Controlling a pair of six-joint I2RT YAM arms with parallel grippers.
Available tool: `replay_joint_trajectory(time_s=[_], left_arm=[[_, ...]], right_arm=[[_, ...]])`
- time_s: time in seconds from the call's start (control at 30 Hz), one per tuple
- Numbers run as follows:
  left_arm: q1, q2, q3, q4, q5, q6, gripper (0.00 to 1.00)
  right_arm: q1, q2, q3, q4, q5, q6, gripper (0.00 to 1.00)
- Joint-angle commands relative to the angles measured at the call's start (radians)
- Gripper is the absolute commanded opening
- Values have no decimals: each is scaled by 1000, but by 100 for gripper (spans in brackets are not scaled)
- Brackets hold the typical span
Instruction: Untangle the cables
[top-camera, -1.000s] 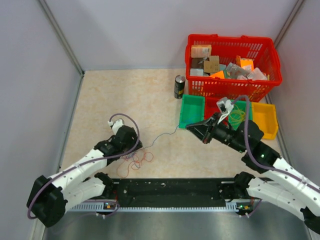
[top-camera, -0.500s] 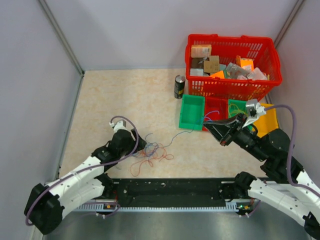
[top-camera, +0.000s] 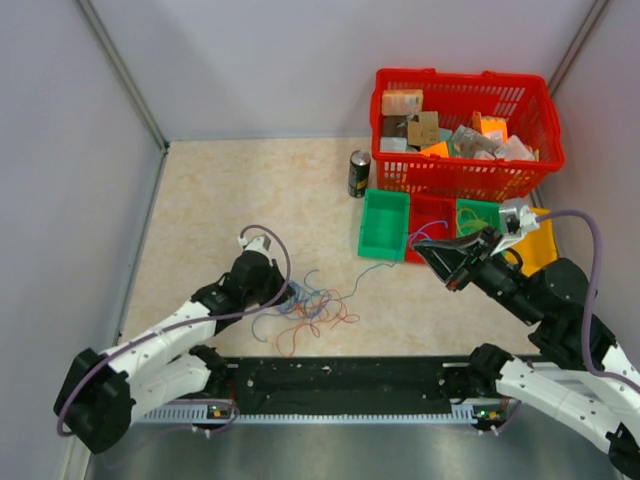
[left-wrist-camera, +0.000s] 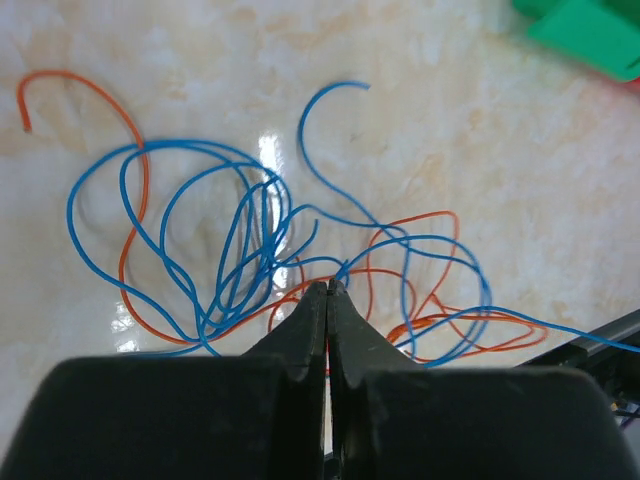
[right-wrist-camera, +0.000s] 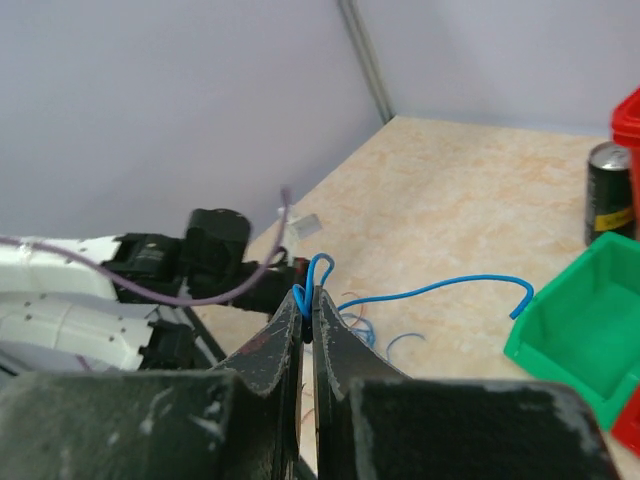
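The cables (top-camera: 312, 306) lie as a loose tangle of thin blue and orange loops on the beige table, in front of the left arm. My left gripper (top-camera: 290, 294) is low at the tangle's left edge. In the left wrist view its jaws (left-wrist-camera: 327, 288) are pressed together where orange (left-wrist-camera: 132, 150) and blue (left-wrist-camera: 200, 232) strands cross, with a sliver of orange showing between them. My right gripper (top-camera: 426, 247) hovers near the bins, shut on a blue cable (right-wrist-camera: 450, 288) whose small loop pokes out above the tips (right-wrist-camera: 308, 295). That strand (top-camera: 380, 265) trails down towards the tangle.
A red basket (top-camera: 460, 75) full of boxes stands at the back right, a dark can (top-camera: 359, 173) to its left. Small bins sit in a row before it: green (top-camera: 385, 222), red (top-camera: 428, 212), green (top-camera: 480, 213), yellow (top-camera: 537, 242). A black rail (top-camera: 340, 385) runs along the near edge.
My left gripper slid right onto the tangle and shut. The right arm drew back to the right with the blue cable, and the tangle spread rightwards.
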Motion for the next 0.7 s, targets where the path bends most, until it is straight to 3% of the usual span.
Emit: replay_joint_trajectory(time_s=[0.0, 0.13, 0.27, 0.33, 0.43, 0.57, 0.67], left_arm=[[4, -187, 146, -93, -103, 95, 0], [4, -381, 252, -95, -143, 209, 0], [2, -472, 295, -105, -222, 229, 0], [2, -429, 300, -146, -213, 220, 12], [2, -306, 263, -163, -129, 171, 40], [2, -119, 204, -78, 103, 131, 58], [1, -7, 153, 8, 165, 100, 63]], right_arm=[[13, -27, 86, -139, 235, -72, 0], [12, 5, 79, -314, 514, -92, 0], [12, 62, -3, -351, 536, -55, 0], [13, 96, -35, -343, 498, -20, 0], [12, 152, -84, -311, 449, 22, 0], [12, 280, -139, -219, 276, 32, 0], [12, 442, -129, -138, 150, 51, 0]])
